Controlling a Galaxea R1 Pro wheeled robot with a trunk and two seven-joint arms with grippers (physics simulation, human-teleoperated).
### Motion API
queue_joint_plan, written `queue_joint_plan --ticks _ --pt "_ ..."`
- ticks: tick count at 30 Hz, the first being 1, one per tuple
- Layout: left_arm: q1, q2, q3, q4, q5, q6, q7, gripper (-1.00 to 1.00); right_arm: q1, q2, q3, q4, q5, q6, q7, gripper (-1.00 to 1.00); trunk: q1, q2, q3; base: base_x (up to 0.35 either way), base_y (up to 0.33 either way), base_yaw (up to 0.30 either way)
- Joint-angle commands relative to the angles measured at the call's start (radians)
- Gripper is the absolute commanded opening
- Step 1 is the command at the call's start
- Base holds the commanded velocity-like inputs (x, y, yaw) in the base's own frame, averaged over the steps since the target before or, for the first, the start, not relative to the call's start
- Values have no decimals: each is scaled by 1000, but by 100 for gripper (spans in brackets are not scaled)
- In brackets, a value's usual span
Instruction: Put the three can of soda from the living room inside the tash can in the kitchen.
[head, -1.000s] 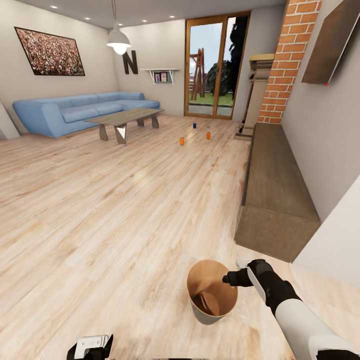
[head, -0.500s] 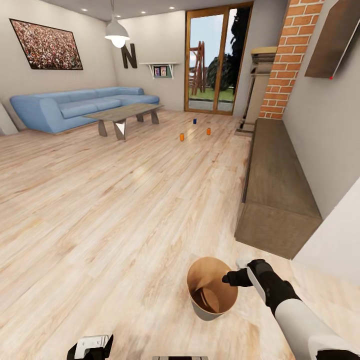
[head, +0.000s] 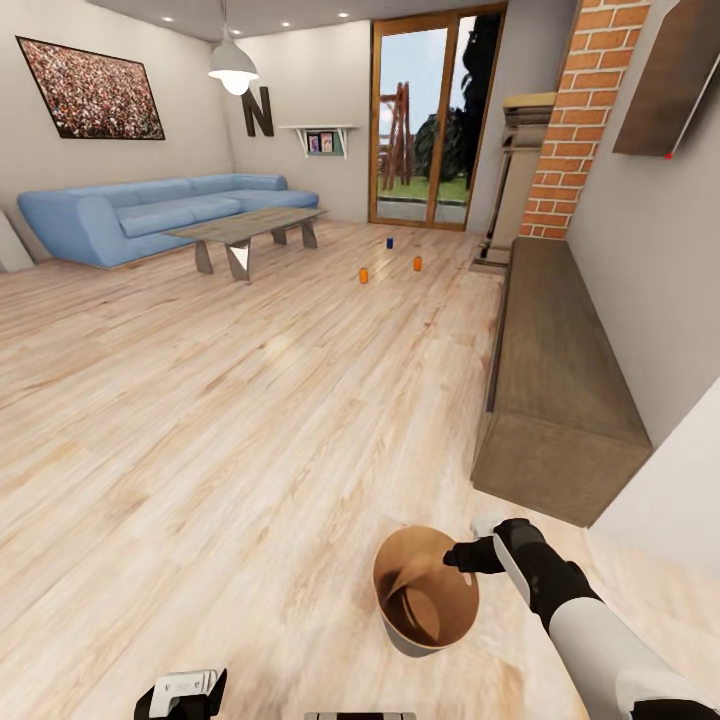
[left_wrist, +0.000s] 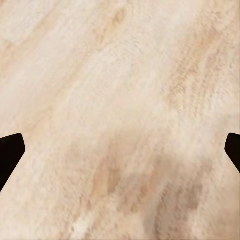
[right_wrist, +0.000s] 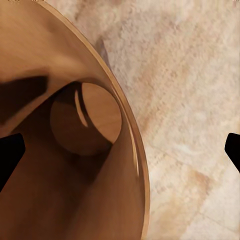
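Living room plank floor (head: 200, 400) runs to the glass doors (head: 430, 120); three cans (head: 364, 275) stand before those doors, well apart from me. My right gripper (head: 462, 556) is open around the trash can's rim. It looks light, rigid; rim hold suits it. My left gripper (left_wrist: 120, 150) stands spread, empty.

Right fingers (head: 462, 557) open, left arm (head: 180, 695) low

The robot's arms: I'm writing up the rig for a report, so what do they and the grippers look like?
In the head view, the right arm has a smooth white forearm shell, a black wrist section and a black gripper with a pale grey-white part beside it. The left gripper is a white block on black housing. Both wrist views show black fingertips.
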Motion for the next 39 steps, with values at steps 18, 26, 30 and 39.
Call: queue_joint_plan --ticks 18,26,30,39 --pt "0 0 0 1 -1 3 1 100 0 -1 1 0 0 0 -1 100 6 -3 -54 3 0 0" --pt "0 0 0 1 -1 3 1 100 0 -5 1 0 0 0 1 100 8 -4 -70 0 0 0" --pt "0 0 0 1 -1 3 1 100 0 -5 1 0 0 0 1 100 8 -4 -70 0 0 0" --pt "0 0 0 1 -1 2 1 100 0 -4 1 0 -1 0 2 100 8 -4 -70 0 0 0"
